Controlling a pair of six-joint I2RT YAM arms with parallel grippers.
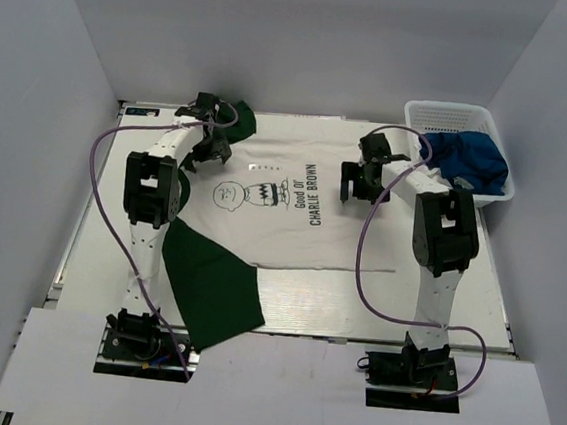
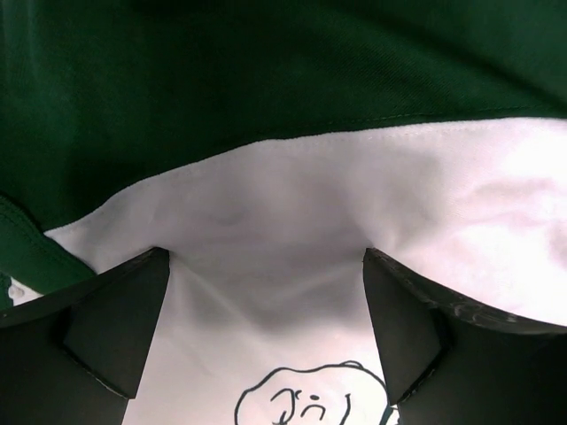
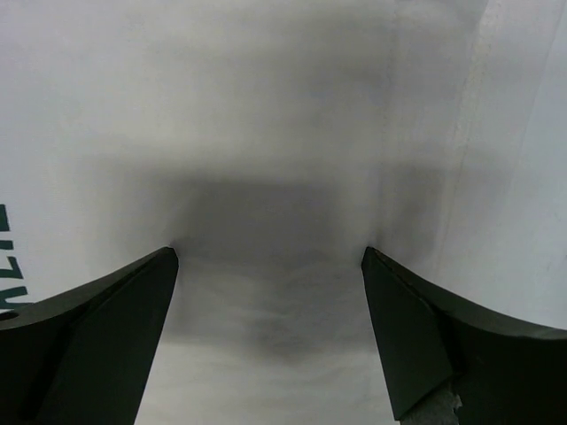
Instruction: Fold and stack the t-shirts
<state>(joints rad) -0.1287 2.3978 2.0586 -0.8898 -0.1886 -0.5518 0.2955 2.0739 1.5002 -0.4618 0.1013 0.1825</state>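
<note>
Early stage, nothing folded. Charlie Brown t-shirt lies flat on tabletop, print up. Near green sleeve splays toward arm bases. Left claw released, over white cloth by far sleeve seam. Right claw released, near hem end, gripping nothing. Royal blue t-shirt bunched in white mesh basket. No stack yet.

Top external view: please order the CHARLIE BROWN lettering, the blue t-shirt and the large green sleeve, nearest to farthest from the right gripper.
From the right gripper:
1. CHARLIE BROWN lettering, just to its left.
2. Blue t-shirt, in the basket, far right.
3. Large green sleeve, by the left arm's base.
</note>
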